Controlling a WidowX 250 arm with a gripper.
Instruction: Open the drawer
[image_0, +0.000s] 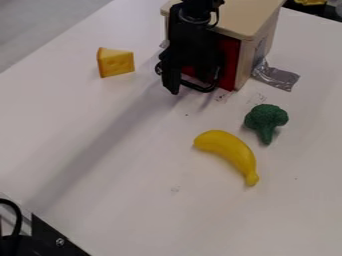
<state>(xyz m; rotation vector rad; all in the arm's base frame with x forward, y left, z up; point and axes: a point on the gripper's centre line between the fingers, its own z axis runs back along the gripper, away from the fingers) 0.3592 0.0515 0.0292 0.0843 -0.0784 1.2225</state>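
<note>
Jaws apart at red drawer (231, 62)

A white table (160, 220) stands with grey floor (33, 27) past its upper-left edge.

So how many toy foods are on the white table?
3: the cheese at the picture's upper left, the broccoli right of the middle, and the banana just below-left of the broccoli. Others may hide behind the wooden box.

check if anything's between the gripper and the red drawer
Nothing visible: the gripper hangs right at the front of the red drawer, and the cheese and banana lie off to the sides.
</note>
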